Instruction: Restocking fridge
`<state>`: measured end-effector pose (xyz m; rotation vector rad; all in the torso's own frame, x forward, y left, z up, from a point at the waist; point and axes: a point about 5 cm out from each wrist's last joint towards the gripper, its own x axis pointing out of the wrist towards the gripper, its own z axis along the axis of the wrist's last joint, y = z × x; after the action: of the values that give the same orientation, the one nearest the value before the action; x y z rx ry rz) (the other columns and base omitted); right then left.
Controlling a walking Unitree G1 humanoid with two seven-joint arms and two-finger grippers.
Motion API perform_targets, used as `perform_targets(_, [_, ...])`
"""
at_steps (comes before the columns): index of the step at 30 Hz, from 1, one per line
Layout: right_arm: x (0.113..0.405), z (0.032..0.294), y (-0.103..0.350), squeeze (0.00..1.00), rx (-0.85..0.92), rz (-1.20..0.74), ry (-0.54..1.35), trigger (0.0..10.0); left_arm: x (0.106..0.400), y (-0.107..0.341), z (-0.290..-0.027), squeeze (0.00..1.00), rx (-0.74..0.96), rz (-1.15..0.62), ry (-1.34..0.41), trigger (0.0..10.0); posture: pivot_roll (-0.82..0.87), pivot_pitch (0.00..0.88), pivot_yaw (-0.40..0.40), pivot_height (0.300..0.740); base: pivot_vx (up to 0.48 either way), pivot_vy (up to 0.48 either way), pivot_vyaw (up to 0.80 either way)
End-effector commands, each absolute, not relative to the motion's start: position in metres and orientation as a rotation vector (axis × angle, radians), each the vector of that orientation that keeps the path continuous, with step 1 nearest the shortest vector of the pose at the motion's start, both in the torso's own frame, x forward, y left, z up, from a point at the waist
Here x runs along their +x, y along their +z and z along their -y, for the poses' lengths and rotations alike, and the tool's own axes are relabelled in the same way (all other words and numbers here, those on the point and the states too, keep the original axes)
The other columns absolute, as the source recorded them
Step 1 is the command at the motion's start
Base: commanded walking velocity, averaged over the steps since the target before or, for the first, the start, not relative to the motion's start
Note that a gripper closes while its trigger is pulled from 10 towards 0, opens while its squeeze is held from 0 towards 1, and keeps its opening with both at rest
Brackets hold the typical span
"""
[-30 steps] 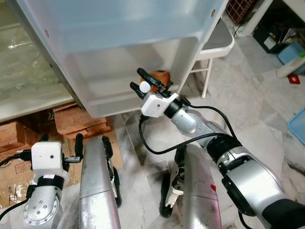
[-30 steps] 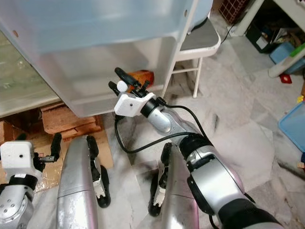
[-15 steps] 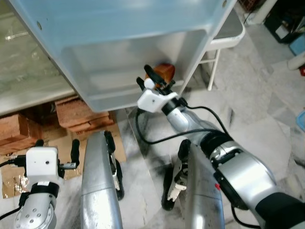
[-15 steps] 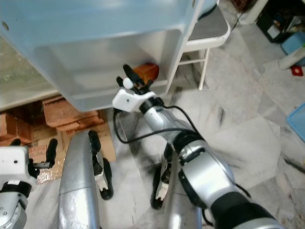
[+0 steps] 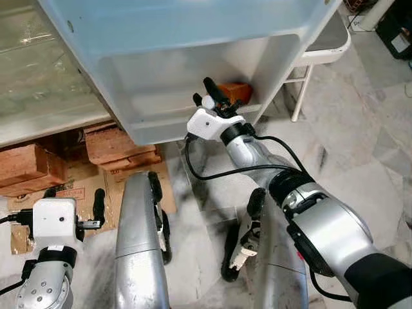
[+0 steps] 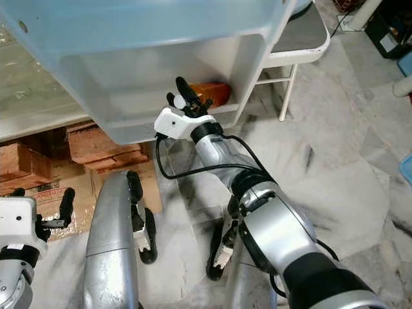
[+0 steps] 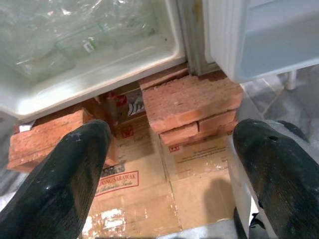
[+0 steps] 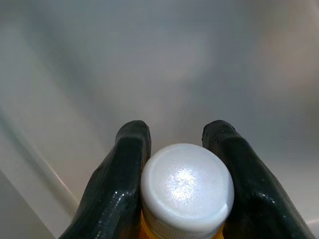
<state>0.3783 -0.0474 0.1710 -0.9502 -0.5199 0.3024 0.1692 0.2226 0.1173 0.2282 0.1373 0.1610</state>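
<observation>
An orange bottle with a white cap lies tilted in the right corner of the white fridge door shelf. My right gripper reaches over the shelf's front lip and is shut on the bottle just below its cap. In the right wrist view, both black fingers press against the cap's sides, with the shelf's white inner wall behind. My left gripper hangs open and low at my left side, above cardboard on the floor.
Red bricks and flattened cardboard lie under the fridge. The fridge's clear bottom drawer is on the left. A white chair stands just right of the door. Marble floor lies to the right.
The camera has shifted, so the whole picture moved. My right gripper, still holding the bottle, sits slightly deeper in the door shelf. The left arm stays hanging.
</observation>
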Motion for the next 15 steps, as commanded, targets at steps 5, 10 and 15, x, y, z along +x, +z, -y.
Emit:
perform_targets(5, [0.394,0.103,0.168,0.00,-1.001,0.333,0.080,10.0,0.163,0.113,-0.226,0.00,0.238,-0.180,0.185,10.0,0.33,0.459,-0.066,0.526,0.000,0.000,0.00])
perform_targets(10, [0.400,0.121,0.177,0.00,-1.042,0.312,-0.019,10.0,0.163,0.112,-0.228,0.00,0.242,-0.185,0.197,10.0,0.33,0.453,-0.067,0.526,0.000,0.000,0.00])
perform_targets(15, [0.403,0.140,0.184,0.92,-1.055,0.285,-0.095,10.0,0.164,0.111,-0.229,0.00,0.234,-0.191,0.210,10.0,0.33,0.445,-0.064,0.526,0.000,0.000,0.00])
